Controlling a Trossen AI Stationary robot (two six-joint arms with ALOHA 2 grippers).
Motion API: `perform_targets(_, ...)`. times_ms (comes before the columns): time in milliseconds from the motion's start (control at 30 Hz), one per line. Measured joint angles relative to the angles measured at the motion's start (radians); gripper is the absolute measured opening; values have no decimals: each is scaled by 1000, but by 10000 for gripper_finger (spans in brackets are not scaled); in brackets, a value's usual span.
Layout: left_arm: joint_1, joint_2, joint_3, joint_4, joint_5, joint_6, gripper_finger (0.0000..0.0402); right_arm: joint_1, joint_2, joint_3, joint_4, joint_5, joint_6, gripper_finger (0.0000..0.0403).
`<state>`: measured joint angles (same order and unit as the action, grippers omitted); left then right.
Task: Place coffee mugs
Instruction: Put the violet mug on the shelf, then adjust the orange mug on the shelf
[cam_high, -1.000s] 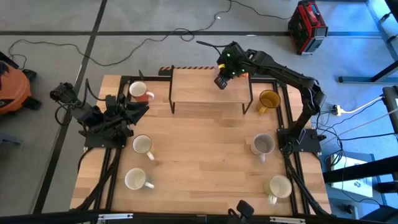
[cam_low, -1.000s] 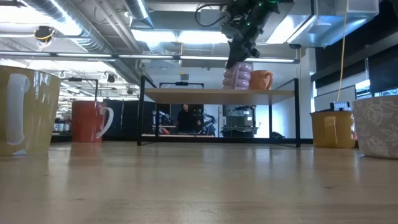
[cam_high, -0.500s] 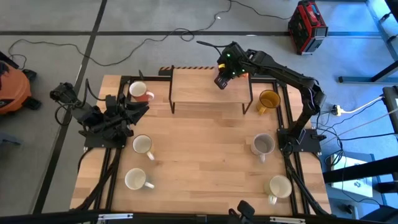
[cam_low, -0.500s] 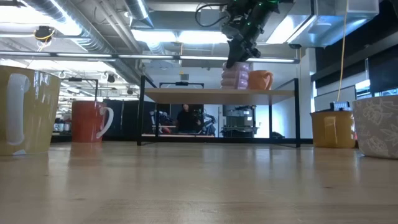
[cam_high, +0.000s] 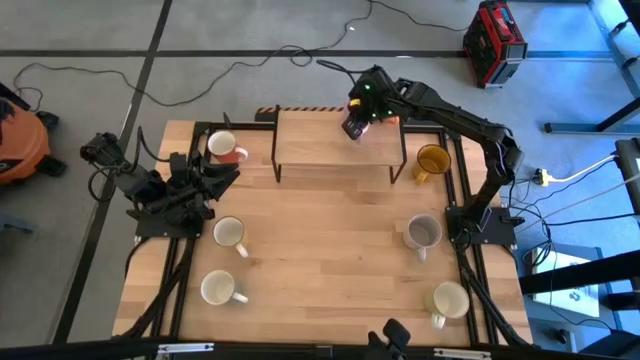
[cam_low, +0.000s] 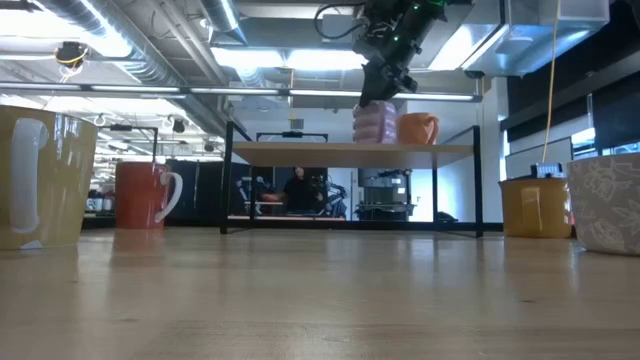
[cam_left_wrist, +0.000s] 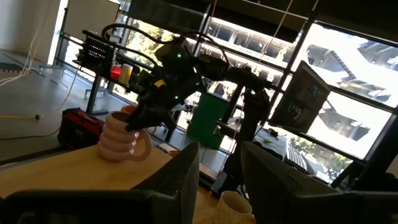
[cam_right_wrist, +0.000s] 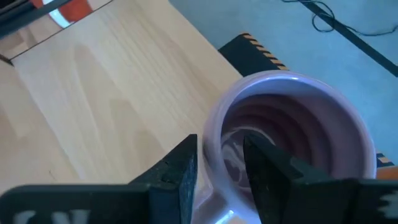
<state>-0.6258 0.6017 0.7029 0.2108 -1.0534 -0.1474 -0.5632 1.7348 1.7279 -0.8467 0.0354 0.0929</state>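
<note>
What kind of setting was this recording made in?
Probably a robotics lab or workshop in an industrial-style building: exposed ceiling ducts, cables trailing across the bare floor, and a wooden table set up with mugs. The right hand works at the raised shelf.

High view looks straight down, taking in the whole table (cam_high: 320, 260) and the shelf (cam_high: 338, 142) at its far edge. Low view sits at tabletop level, facing across the wood to that same shelf (cam_low: 350, 148) (room behind it too). Left wrist view looks from farther off toward the shelf and the purple mug (cam_left_wrist: 124, 137). Right wrist view hangs very close above that mug (cam_right_wrist: 292, 137), looking down into it.
</note>
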Motion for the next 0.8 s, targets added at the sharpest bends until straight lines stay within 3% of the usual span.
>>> perform_targets(367,0,0,0,0,0,-1,114,0,0,0,16,115,6,120)
perform_targets(800,0,0,0,0,0,-1,114,0,0,0,91,174,-49,120)
